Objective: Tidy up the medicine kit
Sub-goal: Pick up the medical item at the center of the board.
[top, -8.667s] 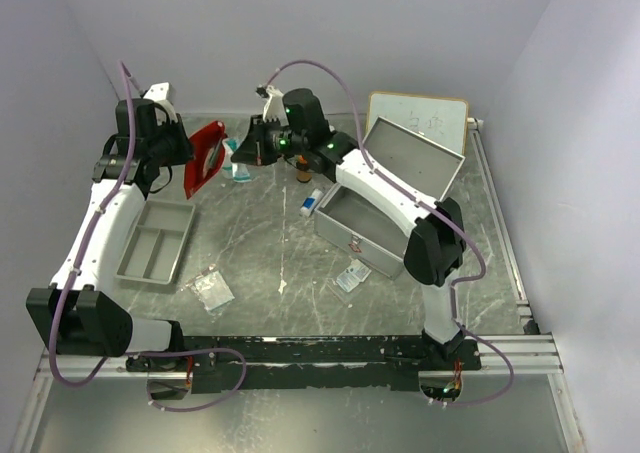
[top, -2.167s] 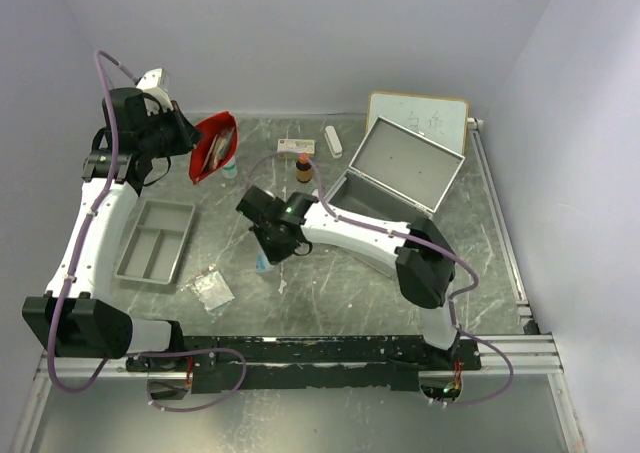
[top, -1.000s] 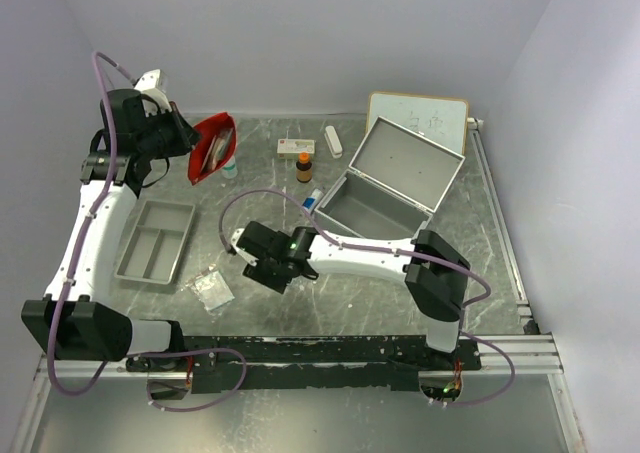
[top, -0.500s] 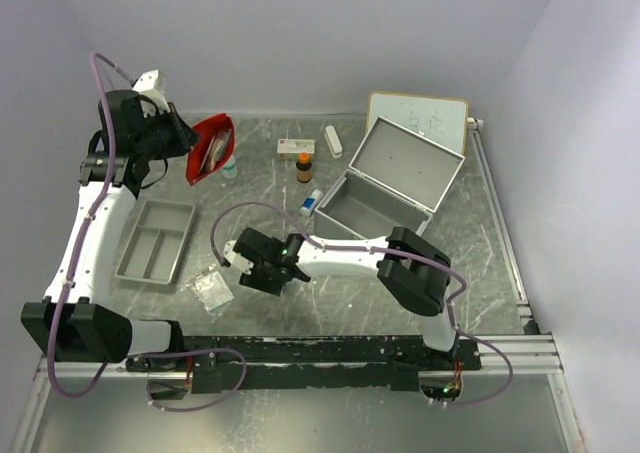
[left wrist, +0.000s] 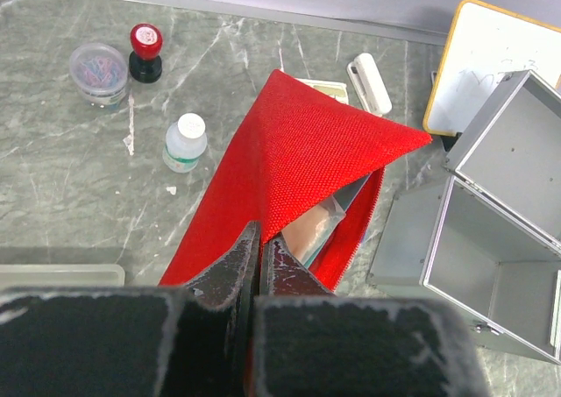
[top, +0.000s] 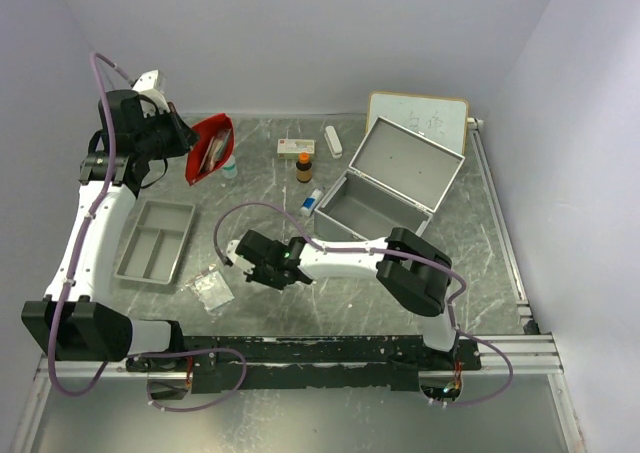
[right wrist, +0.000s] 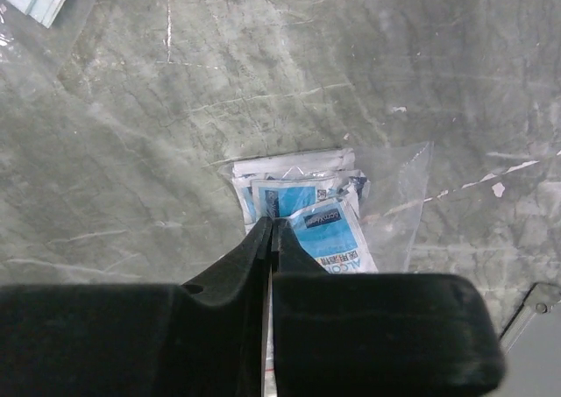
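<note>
The grey marbled tabletop (top: pixel 300 188) is closed in by pale walls at the back and both sides. Its widest bare stretch lies in front, between the grey tray (top: pixel 155 241) on the left and the open metal box (top: pixel 375 208) on the right. The right arm lies low across this stretch, reaching leftward with its wrist just above the surface. The right fingers (right wrist: pixel 263 239) are pressed together on the near edge of a clear packet (right wrist: pixel 307 204) of blue-and-white sachets, which lies flat on the stone. A second small clear bag (top: pixel 212 288) sits just beside them, toward the tray.

The left arm stands tall at the back-left corner, wrist tilted downward. The left fingers (left wrist: pixel 250 248) are pinched tight on the woven edge of a red pouch (left wrist: pixel 307 160), held off the tabletop with its mouth gaping and packets showing inside. A white bottle (left wrist: pixel 184 143) stands near the pouch.
</note>
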`<action>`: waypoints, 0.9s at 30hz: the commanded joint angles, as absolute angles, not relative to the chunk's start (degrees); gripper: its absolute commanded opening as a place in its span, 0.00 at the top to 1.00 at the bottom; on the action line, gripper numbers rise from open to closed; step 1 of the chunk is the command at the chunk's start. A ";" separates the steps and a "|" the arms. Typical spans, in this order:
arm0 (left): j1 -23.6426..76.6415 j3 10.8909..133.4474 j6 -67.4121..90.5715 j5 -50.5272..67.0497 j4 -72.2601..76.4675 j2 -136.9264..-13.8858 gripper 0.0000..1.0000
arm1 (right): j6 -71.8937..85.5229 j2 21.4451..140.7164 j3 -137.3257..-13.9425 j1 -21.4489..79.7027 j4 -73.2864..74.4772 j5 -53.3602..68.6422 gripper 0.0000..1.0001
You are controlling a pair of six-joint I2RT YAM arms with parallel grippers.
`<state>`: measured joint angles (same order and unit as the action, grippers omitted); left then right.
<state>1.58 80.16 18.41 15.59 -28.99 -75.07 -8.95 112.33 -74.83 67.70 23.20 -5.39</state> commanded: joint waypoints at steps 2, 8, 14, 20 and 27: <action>1.14 80.46 18.19 16.67 -27.69 -75.41 0.93 | -6.04 114.51 -71.25 67.60 24.81 -5.57 1.00; 1.06 80.30 17.97 16.49 -27.69 -75.41 0.93 | -3.58 113.75 -70.85 67.61 25.03 -5.40 0.64; 1.05 79.98 17.98 16.55 -27.77 -75.19 0.93 | -3.08 115.39 -70.83 67.62 24.67 -6.27 0.59; 1.05 79.74 17.80 16.54 -28.26 -74.97 0.93 | -3.43 119.12 -70.40 67.59 23.40 -8.94 0.69; 1.05 79.28 17.93 16.62 -28.15 -74.79 0.93 | -1.94 120.06 -68.47 67.74 22.47 -9.23 0.89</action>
